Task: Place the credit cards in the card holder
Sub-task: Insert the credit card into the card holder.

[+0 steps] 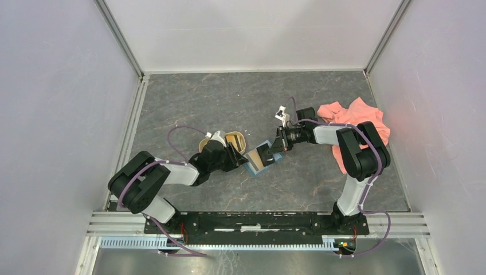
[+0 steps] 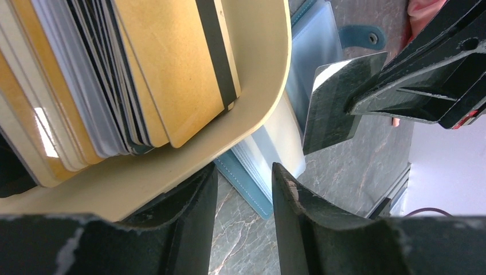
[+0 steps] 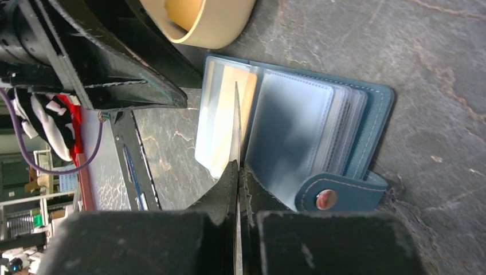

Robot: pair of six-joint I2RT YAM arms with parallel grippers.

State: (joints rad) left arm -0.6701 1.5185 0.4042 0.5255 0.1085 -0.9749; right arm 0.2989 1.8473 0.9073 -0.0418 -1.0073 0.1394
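The teal card holder (image 3: 367,123) lies open on the table with its clear pockets up, and shows from above (image 1: 256,167) between the two grippers. My right gripper (image 3: 238,166) is shut on a dark credit card (image 3: 235,123), seen edge-on, standing over the open pockets. That card (image 2: 332,103) also shows in the left wrist view, and small from above (image 1: 265,153). A stack of yellow-gold and dark credit cards (image 2: 143,74) stands in the tan tray (image 2: 252,114). My left gripper (image 2: 243,172) is open with nothing between its fingers, beside the tray's rim and over the card holder's corner (image 2: 252,189).
A pink cloth (image 1: 355,123) lies bunched at the right behind the right arm. The tan tray (image 1: 234,138) sits just left of the card holder. White walls with metal rails (image 1: 134,114) enclose the grey marbled table on three sides.
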